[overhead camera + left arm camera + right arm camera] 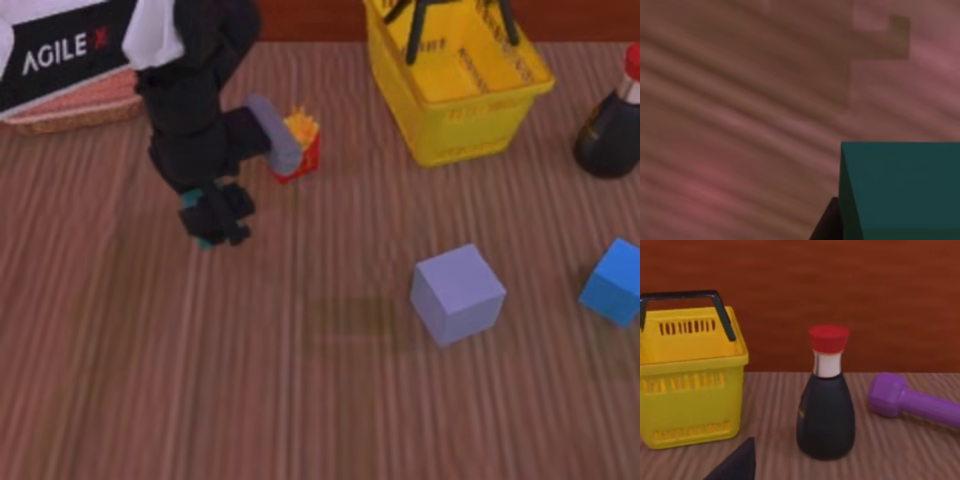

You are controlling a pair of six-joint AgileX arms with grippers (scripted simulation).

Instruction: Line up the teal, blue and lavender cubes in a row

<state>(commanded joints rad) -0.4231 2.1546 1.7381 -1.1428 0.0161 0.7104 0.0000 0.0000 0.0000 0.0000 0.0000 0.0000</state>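
Wooden table (300,400): left pincer (215,215) grips the teal cube (900,190) by flat sides; looks light, rigid, matte.

Worktop (300,400) layout, top view. Far left corner: shallow tray (70,112) under left arm's base. Left arm reaching over left half; left end effector (215,215) left of centre, small cube (900,190) at it. Fries box (298,145) just right of arm, behind end effector. Basket (455,75) at far edge, right of centre. Bottle (610,125) at far right, right of basket. Large cube (458,294) in front of basket, right of centre. Middle cube (612,283) at right edge, in front of bottle, apart from large cube. Dumbbell (912,402) beside bottle, on the side away from basket, right wrist view only.
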